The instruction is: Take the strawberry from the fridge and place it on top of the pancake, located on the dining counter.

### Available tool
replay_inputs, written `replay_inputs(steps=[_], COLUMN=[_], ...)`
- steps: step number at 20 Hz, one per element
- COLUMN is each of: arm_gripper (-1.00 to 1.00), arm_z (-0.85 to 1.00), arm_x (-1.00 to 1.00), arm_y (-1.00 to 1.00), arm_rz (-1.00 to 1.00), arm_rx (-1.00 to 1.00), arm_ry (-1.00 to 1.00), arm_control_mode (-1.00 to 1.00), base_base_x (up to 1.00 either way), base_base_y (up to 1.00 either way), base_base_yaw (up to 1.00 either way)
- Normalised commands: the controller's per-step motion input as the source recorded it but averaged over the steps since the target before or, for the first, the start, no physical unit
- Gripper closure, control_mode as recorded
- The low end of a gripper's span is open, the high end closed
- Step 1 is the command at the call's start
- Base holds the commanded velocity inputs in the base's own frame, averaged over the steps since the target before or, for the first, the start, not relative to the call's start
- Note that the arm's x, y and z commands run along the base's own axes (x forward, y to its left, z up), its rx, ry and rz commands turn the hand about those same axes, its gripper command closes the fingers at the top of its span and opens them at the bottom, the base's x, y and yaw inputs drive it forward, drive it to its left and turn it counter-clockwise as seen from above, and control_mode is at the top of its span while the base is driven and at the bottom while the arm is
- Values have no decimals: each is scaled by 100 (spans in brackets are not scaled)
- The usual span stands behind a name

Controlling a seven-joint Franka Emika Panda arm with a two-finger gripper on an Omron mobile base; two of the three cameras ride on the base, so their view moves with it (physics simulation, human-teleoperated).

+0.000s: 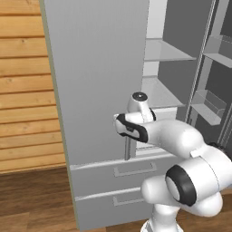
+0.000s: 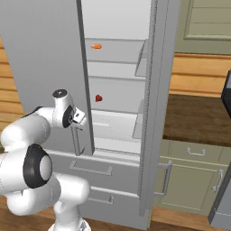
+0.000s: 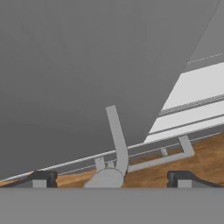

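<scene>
The fridge (image 1: pixel 95 81) stands in front of me with its right door swung wide and its left door (image 2: pixel 40 58) nearly closed. Inside, the strawberry (image 2: pixel 98 98) lies on a middle white shelf, small and dark red. My gripper (image 2: pixel 80 118) is open at the upper end of the left door's vertical bar handle (image 2: pixel 76 140). In the hand view the handle (image 3: pixel 117 142) runs down between my spread fingertips (image 3: pixel 43 177), and I cannot tell whether they touch it. The pancake and the dining counter are out of view.
A small orange item (image 2: pixel 96 46) lies on the upper shelf. Two lower drawers (image 1: pixel 118 171) sit under the doors. The open right door (image 1: pixel 210 106) carries shelf bins. Grey-green cabinets (image 2: pixel 189 180) with a dark top stand to the right; a wood wall (image 1: pixel 22 90) lies left.
</scene>
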Motion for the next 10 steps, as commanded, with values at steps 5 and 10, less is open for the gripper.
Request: replay_inputs(steps=[5, 10], arm_gripper=[-100, -100], arm_z=[-10, -18], arm_x=[26, 25], arm_y=[0, 0], arm_rz=[0, 0], arm_rx=[0, 0], arm_ry=[0, -3], arm_control_mode=[-100, -100], base_base_x=[0, 0], base_base_y=[0, 0], base_base_yaw=[0, 0])
